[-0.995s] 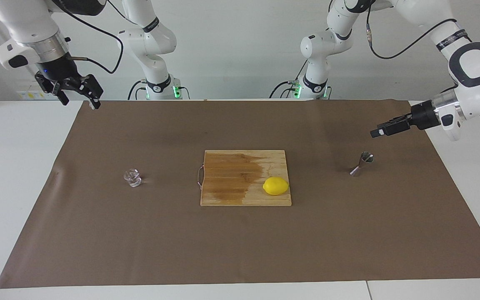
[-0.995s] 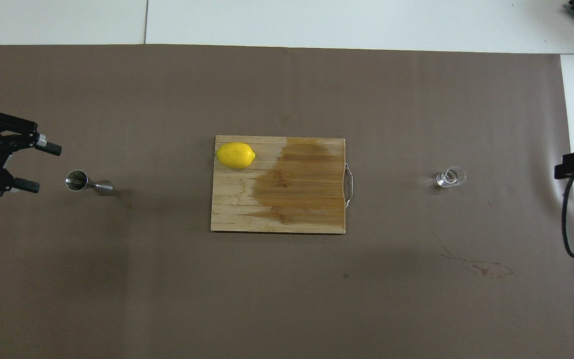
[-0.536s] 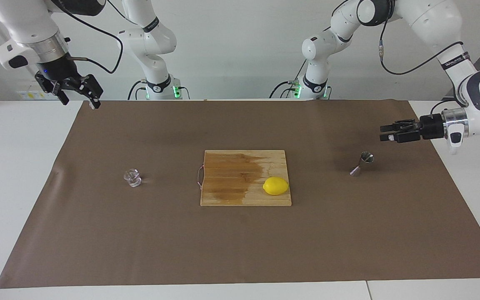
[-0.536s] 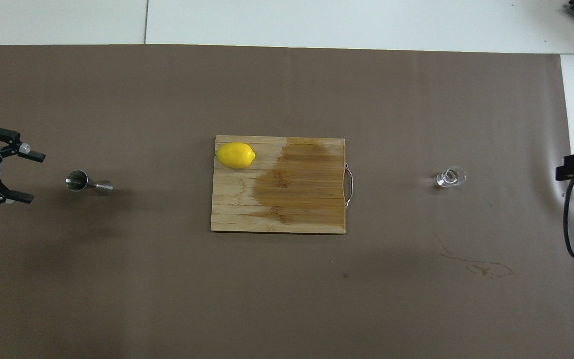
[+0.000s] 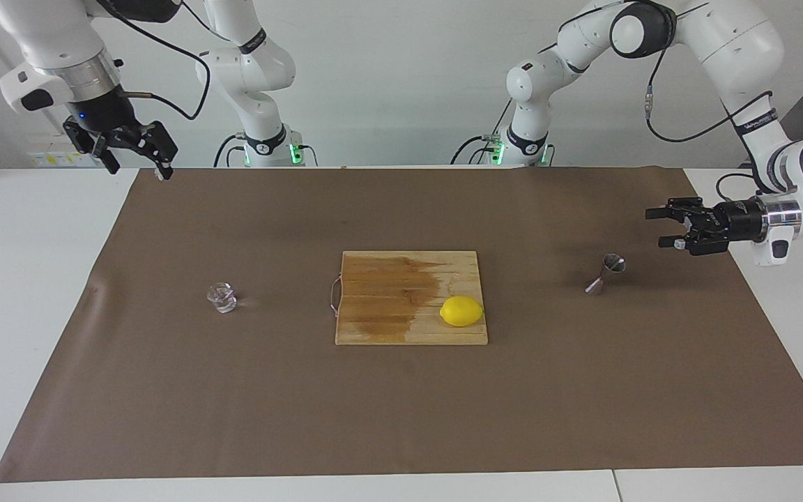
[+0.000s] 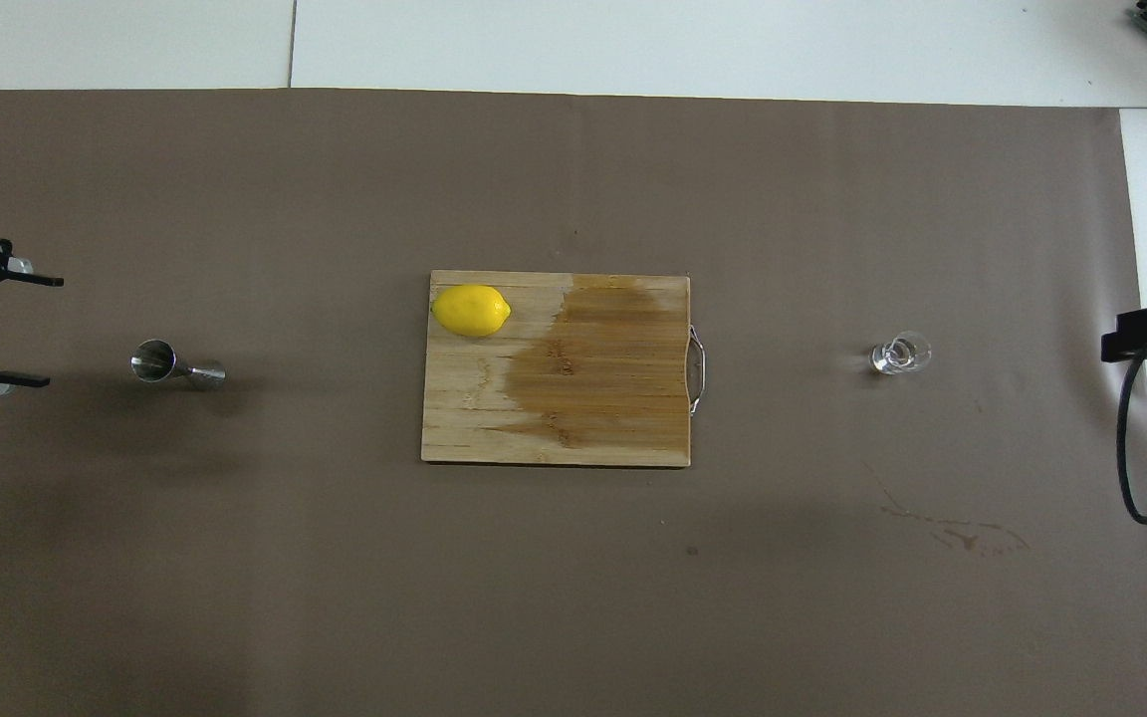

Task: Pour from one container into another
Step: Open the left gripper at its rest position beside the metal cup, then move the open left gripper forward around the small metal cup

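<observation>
The small clear glass cup (image 5: 222, 298) stands on the brown mat toward the right arm's end of the table, also seen from overhead (image 6: 899, 355). The steel hourglass jigger (image 5: 607, 272) stands on the mat toward the left arm's end (image 6: 175, 366). My left gripper (image 5: 656, 228) hovers well above the mat beside the jigger, pointing at it with a gap between; it is open and empty (image 6: 48, 331). My right gripper (image 5: 138, 164) hangs open and empty, high over the mat's edge at the right arm's end, well away from the cup.
A wooden cutting board (image 5: 387, 300) with a dark wet patch lies mid-mat, a yellow lemon (image 5: 461, 311) on its corner toward the jigger. The brown mat (image 5: 401, 418) covers most of the white table. A stain marks the mat (image 6: 972, 538).
My left gripper has drawn back toward the left arm's end of the table, dropped lower and turned its jaws level. The right gripper has hardly moved. Cup and jigger stay put.
</observation>
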Available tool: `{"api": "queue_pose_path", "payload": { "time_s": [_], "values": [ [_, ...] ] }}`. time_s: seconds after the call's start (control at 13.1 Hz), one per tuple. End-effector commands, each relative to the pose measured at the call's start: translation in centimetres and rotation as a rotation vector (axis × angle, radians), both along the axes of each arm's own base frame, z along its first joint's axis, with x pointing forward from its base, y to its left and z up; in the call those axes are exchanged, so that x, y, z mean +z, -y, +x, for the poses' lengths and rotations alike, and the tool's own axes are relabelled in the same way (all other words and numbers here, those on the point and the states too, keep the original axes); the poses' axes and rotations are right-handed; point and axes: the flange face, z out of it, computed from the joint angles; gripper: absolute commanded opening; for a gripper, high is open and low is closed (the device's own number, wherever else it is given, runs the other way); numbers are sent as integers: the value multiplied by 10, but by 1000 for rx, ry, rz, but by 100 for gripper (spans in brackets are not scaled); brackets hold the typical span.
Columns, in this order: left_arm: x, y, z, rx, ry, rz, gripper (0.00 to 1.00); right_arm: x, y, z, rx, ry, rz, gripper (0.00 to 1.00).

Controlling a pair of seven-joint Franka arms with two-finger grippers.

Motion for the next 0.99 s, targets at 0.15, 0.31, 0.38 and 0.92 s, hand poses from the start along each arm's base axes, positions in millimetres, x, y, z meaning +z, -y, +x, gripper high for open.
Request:
{"api": "queue_pose_path", "payload": {
  "time_s": [0.15, 0.31, 0.38, 0.92],
  "values": [
    [-20, 5, 9, 146, -243, 6, 100, 11, -1, -12, -9, 16, 11, 100],
    [-31, 7, 4, 148, -271, -4, 100, 16, 0, -15, -10, 24, 11, 100],
    [-39, 7, 2, 149, -287, -15, 100, 20, 0, -18, -10, 31, 12, 100],
    [-91, -18, -3, 194, -338, -82, 100, 25, 0, -21, -10, 42, 12, 100]
  ]
}}
